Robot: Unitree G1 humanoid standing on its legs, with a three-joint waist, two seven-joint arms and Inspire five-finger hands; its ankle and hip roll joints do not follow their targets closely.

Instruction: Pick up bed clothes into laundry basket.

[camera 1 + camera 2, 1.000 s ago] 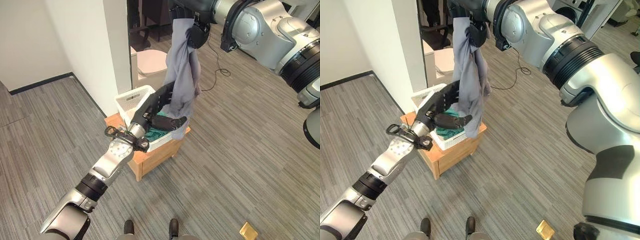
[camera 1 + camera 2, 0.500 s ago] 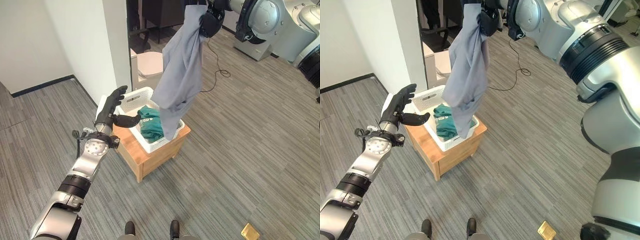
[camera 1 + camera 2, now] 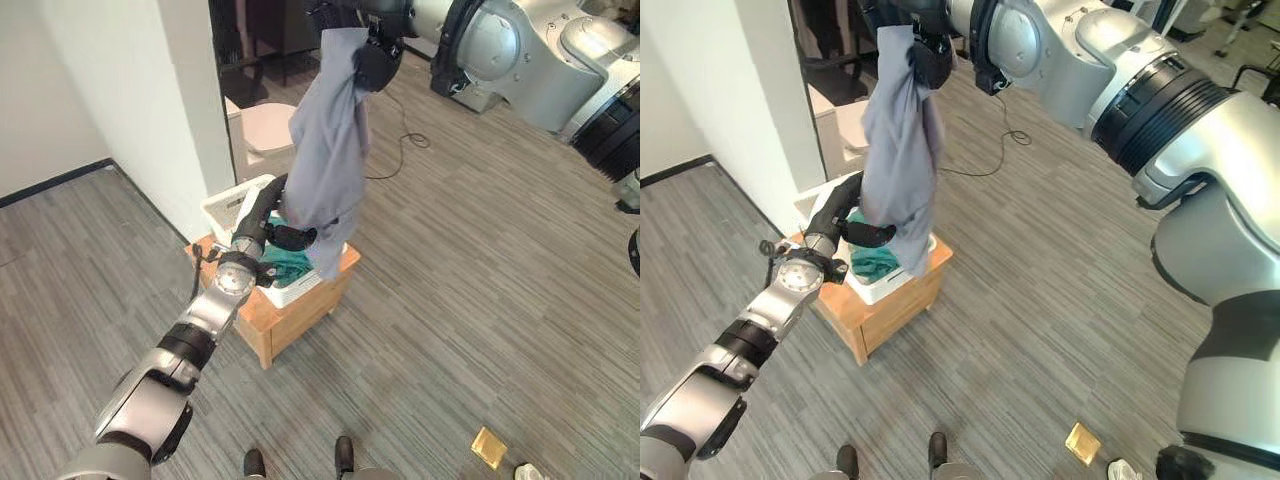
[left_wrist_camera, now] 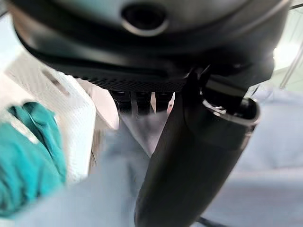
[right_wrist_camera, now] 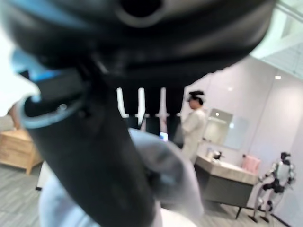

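Left eye view: right hand (image 3: 375,62) fingers clutch grey garment (image 3: 328,170) above basket (image 3: 232,208).

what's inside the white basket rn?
A crumpled teal garment lies inside the white laundry basket. The hanging grey cloth, held up by the right hand, and the left hand cover much of the interior, so anything beneath is hidden.

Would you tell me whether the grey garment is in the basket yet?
Not yet: the grey garment hangs from the right hand, its lower end above the white basket.
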